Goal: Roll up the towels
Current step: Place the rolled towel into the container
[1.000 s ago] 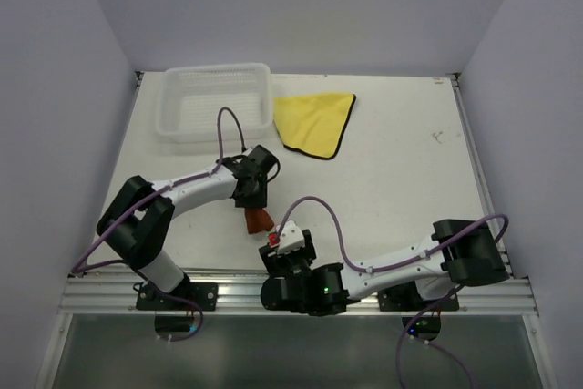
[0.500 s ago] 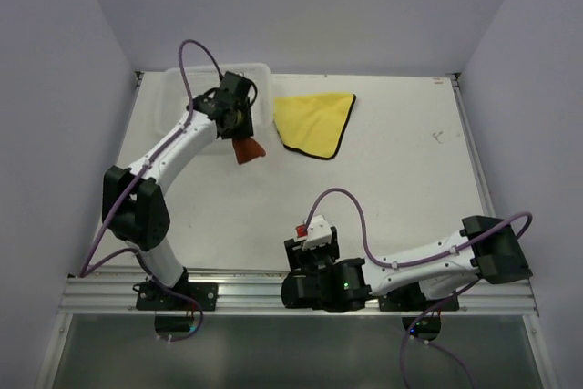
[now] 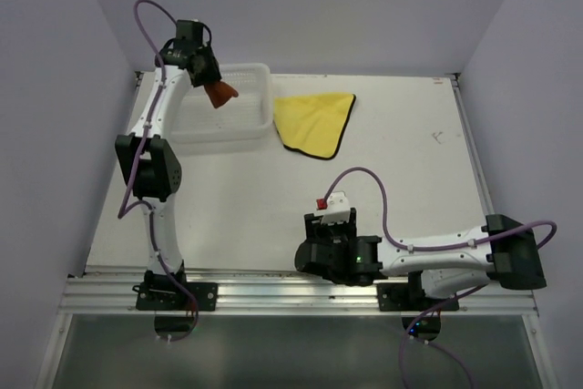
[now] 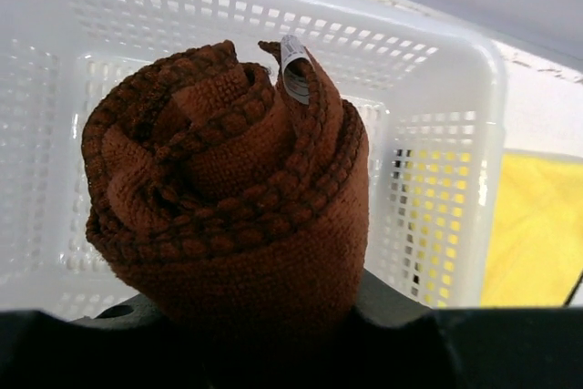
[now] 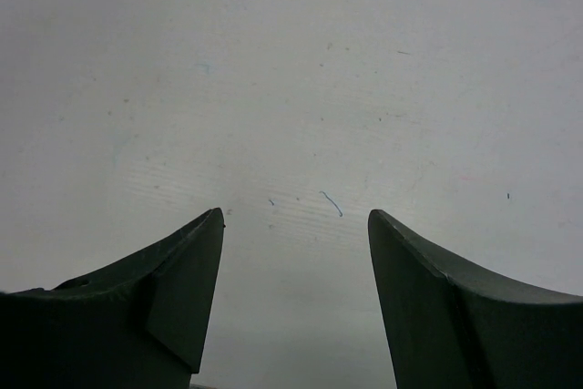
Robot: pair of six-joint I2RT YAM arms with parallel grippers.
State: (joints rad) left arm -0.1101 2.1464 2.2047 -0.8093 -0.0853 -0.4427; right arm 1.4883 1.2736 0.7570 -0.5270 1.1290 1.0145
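The brown towel (image 4: 228,198) is rolled into a tight spiral. The left gripper (image 3: 206,77) is clamped on its lower end and holds it in the air over the white basket (image 3: 266,102). It's soft and light and would probably spring loose if handled sloppily, so I'd pinch across all the layers. The yellow towel (image 3: 314,120) lies flat on the table (image 3: 401,179), just right of the basket. I'd grab that one by a hemmed corner. The right gripper (image 5: 296,225) is spread wide with nothing in it, low over bare table. Count: 2 towels, 1 basket.
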